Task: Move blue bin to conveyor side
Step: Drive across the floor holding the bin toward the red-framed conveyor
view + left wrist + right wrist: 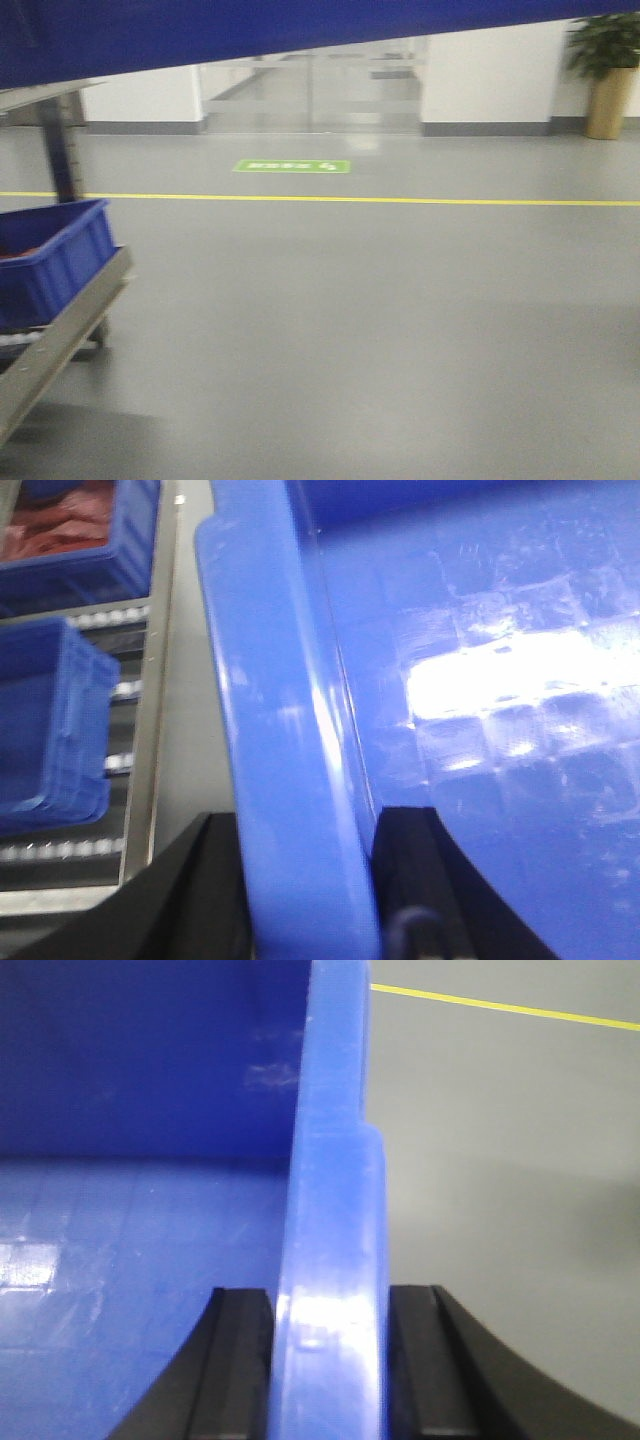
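Note:
The blue bin is held up and fills the top of the front view as a dark blue band. My left gripper is shut on the bin's left rim, with one black finger outside the wall and the other inside. My right gripper is shut on the bin's right rim, with one finger inside the bin and the other outside. The bin's inside looks empty in both wrist views. The conveyor is out of view.
A steel-fronted roller rack stands at the left with a smaller blue bin on it. The left wrist view shows the rack, a blue bin and one with red contents. Ahead lie grey floor, a yellow line, a green floor sign, glass doors and a potted plant.

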{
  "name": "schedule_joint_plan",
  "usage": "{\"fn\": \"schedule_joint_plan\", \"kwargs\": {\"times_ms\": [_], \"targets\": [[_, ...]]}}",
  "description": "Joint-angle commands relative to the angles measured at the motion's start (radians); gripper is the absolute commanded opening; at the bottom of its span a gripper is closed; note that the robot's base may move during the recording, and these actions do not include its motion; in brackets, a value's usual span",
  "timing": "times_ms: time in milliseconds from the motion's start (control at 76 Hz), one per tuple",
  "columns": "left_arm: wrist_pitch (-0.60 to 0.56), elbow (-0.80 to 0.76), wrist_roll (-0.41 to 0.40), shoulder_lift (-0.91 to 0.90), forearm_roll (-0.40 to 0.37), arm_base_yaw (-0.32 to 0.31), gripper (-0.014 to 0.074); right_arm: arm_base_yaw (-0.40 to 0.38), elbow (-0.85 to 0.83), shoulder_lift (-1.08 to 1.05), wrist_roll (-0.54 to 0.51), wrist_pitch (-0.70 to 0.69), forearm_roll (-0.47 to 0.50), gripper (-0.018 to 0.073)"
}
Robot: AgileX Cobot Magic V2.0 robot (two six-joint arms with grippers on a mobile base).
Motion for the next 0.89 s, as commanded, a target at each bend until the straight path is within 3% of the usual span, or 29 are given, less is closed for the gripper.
{"fn": "schedule_joint_plan", "kwargs": {"times_ms": [0,882], "targets": [[-0.089,-0.022,0.027,-0.016,-0.061,-0.014,-0.0019,0.008,-0.019,-0.018,-0.013,-0.160,0.042,-0.0081],[-0.089,-0.022,0.027,-0.016,-0.061,-0.014,-0.0019,0.008,-0.019,-0.020,-0.013,-0.160,0.042,-0.0081]]}}
